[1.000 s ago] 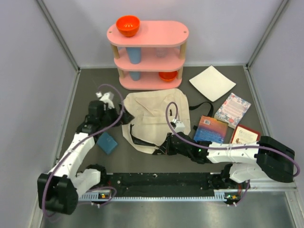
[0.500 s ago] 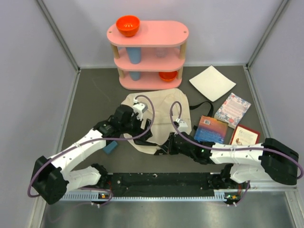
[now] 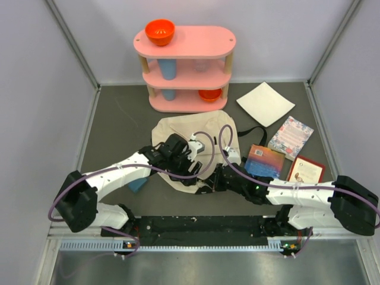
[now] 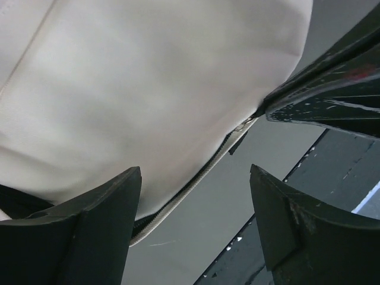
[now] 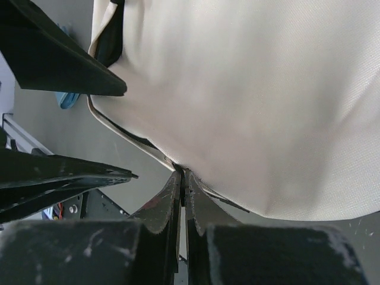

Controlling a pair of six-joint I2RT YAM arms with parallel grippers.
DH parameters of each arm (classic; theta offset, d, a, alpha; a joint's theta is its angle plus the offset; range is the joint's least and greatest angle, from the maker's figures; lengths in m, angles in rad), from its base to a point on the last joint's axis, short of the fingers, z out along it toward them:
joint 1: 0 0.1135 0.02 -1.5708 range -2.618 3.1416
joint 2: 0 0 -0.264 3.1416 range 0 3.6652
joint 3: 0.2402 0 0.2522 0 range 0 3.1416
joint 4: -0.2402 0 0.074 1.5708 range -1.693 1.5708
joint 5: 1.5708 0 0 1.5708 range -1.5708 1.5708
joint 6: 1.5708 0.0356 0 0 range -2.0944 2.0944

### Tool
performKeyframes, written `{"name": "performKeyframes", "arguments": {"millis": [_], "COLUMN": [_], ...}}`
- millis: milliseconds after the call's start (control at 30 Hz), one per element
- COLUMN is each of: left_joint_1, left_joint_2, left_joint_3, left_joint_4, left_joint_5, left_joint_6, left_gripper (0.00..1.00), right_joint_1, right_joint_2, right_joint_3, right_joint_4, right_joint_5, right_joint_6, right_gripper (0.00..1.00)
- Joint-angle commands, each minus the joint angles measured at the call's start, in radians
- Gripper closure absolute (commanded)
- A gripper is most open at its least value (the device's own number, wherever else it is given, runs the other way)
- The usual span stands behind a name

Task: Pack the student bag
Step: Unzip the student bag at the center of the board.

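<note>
The left tool [image 4: 195,196], spread, is arriving from frame-left over the lower zipper edge [image 4: 199,171] of the student bag [image 3: 184,127], which the right tool [image 5: 181,173] is pinching, likely to open it.

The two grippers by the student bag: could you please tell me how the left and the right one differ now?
The left gripper holds its jaws wide apart, gripping nothing; the right gripper holds them shut, pinching the student bag at its zipper edge. The left gripper comes in from the bag's left, the right gripper from its right. Both have black fingers and sit at the bag's near edge.
</note>
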Motion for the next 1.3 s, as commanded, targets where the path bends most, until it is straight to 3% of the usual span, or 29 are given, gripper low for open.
{"name": "performKeyframes", "arguments": {"millis": [0, 67, 100, 167, 300, 400, 900, 1267], "left_joint_1": [-0.017, -0.017, -0.017, -0.017, -0.017, -0.017, -0.014, 0.001], "left_joint_2": [0.036, 0.036, 0.036, 0.033, 0.036, 0.037, -0.122, -0.372], "left_joint_3": [0.048, 0.048, 0.048, 0.05, 0.054, 0.05, -0.073, -0.128], "left_joint_4": [-0.033, -0.03, -0.028, -0.024, -0.014, -0.019, -0.056, -0.057], "left_joint_5": [-0.025, -0.048, -0.053, -0.065, -0.074, -0.082, -0.372, -0.551], "left_joint_6": [0.02, 0.019, 0.022, 0.02, 0.016, 0.011, -0.25, -0.353], "left_gripper": [0.25, 0.29, 0.38, 0.46, 0.84, 1.0, 1.0, 1.0], "right_joint_1": [-0.018, -0.018, -0.018, -0.018, -0.018, -0.016, -0.021, -0.14], "right_joint_2": [-0.023, -0.019, -0.019, -0.019, -0.019, -0.022, -0.218, -0.283], "right_joint_3": [-0.005, -0.01, -0.011, -0.016, -0.022, -0.025, -0.108, -0.128], "right_joint_4": [0.037, 0.041, 0.043, 0.049, 0.05, 0.044, -0.074, -0.134], "right_joint_5": [0.013, 0.01, 0.007, 0.006, 0.007, 0.012, 0.217, 0.208], "right_joint_6": [-0.025, -0.023, -0.022, -0.016, -0.008, 0.009, 0.178, 0.124], "right_gripper": [1.0, 1.0, 1.0, 1.0, 1.0, 1.0, 1.0, 1.0]}}
